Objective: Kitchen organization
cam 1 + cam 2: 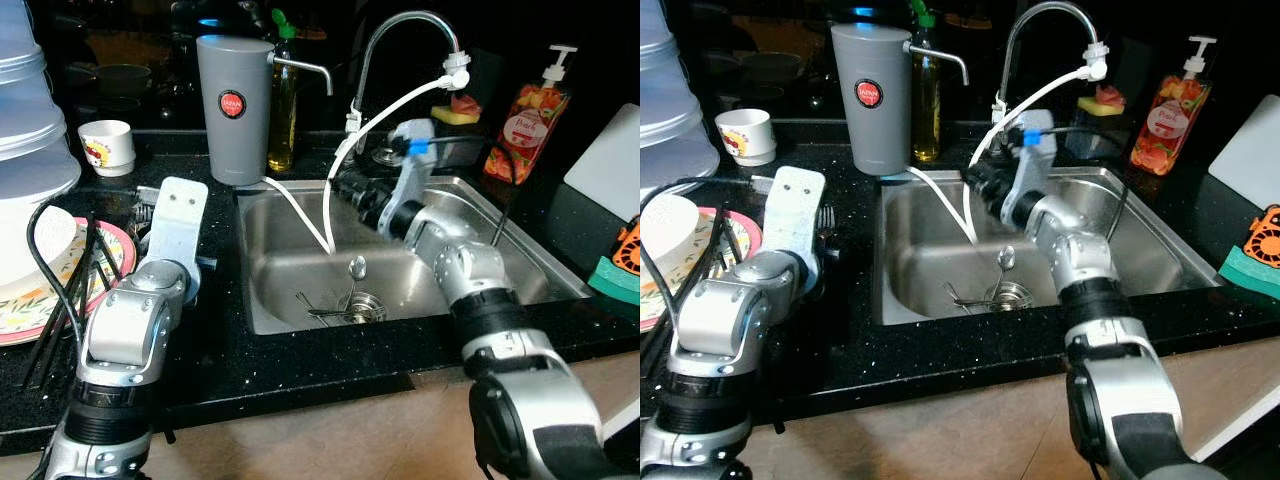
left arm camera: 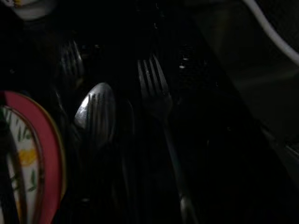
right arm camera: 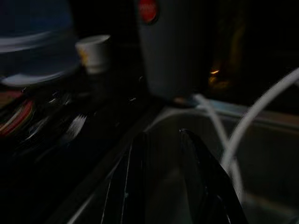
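Centrally, one steel sink [image 1: 520, 262] is set into the black counter [image 1: 300, 365]. One grey filter jug [image 1: 234, 108] stands at the sink's rear left corner. One floral plate [image 1: 40, 300] lies at the counter's left edge, partly cut off. One white hose loops down into the basin. The right end effector [image 1: 352, 195] hovers above the basin, its two fingers [image 3: 201, 177] slightly parted and empty. The left end effector is hidden behind its wrist; its state cannot be determined. One spoon [image 2: 96, 114] and some forks [image 2: 156, 91] lie on the counter beside the plate. Cutlery [image 1: 345, 300] rests at the drain; its count is unclear.
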